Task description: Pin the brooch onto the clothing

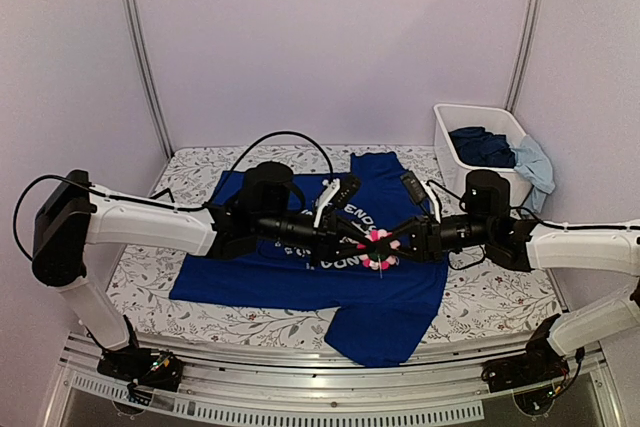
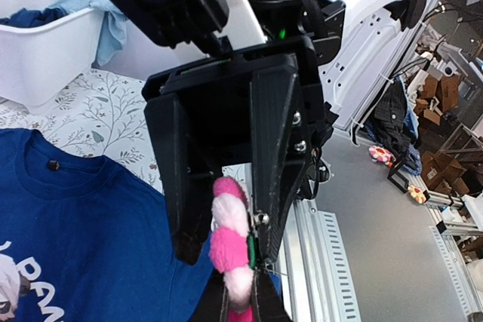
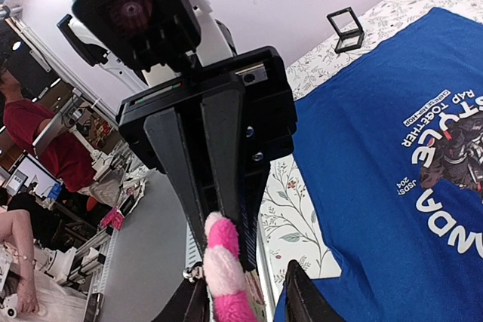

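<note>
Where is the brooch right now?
In the top view the brooch sits right of centre, between the tips of the left gripper and right gripper, over the blue T-shirt beside its white lettering.

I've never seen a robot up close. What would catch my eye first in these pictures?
The left gripper and right gripper meet tip to tip over a bright blue T-shirt spread on the flowery table. Between them is a small pink flower brooch, pinched by the left one, with the right one's fingers standing either side of it. At the back right, a white bin holds bunched blue clothes.
</note>
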Controlling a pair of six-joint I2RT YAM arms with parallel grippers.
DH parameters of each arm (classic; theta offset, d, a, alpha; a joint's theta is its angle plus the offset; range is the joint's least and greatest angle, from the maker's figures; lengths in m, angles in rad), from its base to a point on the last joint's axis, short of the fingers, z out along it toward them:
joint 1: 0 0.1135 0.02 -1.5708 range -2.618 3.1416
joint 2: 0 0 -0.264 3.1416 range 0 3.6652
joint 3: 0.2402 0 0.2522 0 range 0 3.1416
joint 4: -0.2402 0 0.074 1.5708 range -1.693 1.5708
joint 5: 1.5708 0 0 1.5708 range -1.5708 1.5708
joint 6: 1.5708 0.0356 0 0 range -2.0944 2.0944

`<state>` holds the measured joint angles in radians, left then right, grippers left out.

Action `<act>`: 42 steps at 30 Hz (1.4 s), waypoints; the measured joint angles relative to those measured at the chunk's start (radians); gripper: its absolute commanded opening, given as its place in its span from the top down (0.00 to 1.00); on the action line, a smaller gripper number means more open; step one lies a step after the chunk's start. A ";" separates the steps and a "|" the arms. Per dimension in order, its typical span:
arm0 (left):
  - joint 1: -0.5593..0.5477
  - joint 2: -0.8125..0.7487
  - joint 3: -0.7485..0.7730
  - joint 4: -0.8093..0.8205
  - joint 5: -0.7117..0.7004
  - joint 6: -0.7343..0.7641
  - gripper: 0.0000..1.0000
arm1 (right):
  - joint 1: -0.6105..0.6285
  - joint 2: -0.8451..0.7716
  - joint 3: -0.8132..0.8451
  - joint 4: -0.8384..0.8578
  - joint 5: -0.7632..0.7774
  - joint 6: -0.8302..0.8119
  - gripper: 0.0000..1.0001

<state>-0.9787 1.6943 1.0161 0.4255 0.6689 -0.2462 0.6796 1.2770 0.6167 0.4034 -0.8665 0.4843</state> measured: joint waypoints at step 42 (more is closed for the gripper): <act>0.000 -0.002 -0.010 0.041 0.000 -0.079 0.47 | -0.002 -0.018 -0.001 -0.017 -0.043 -0.015 1.00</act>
<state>-0.9787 1.6924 1.0061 0.4667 0.6693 -0.3256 0.6781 1.2587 0.6159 0.3866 -0.9100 0.4694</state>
